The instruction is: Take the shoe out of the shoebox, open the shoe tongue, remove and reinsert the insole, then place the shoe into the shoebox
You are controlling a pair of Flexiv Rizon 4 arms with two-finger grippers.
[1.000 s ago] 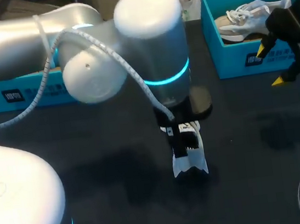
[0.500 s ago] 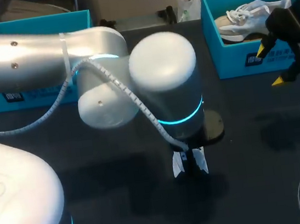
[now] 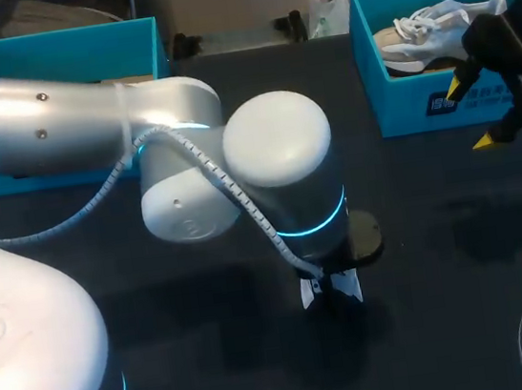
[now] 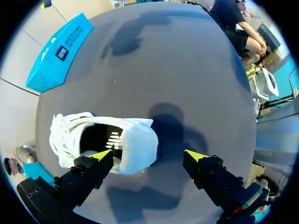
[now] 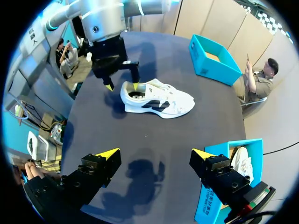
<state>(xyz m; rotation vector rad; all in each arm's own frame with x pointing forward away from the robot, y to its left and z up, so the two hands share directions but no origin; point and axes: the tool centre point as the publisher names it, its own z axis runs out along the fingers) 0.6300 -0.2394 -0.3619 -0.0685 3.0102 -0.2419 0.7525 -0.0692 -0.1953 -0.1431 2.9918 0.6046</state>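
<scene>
A white sneaker with dark side stripes (image 5: pixel 159 99) lies on the dark table (image 3: pixel 439 229), away from both boxes. In the head view only its heel (image 3: pixel 331 290) shows under my left arm. My left gripper (image 4: pixel 148 155) stands open over the heel: one fingertip (image 4: pixel 100 154) is at the shoe's opening (image 4: pixel 100 137), the other is past the heel over bare table. In the right wrist view, this left gripper (image 5: pixel 122 86) straddles the heel rim. My right gripper (image 3: pixel 472 114) hangs open and empty in front of the right shoebox (image 3: pixel 404 109).
The right blue shoebox holds a second white shoe (image 3: pixel 427 34). Another blue shoebox (image 3: pixel 57 37) stands at the back left, partly behind my left arm. A white bag (image 3: pixel 328 8) lies at the table's far edge.
My left arm has swung and come down over the sneaker, covering more of it. The sneaker and my right arm have stayed in place.
</scene>
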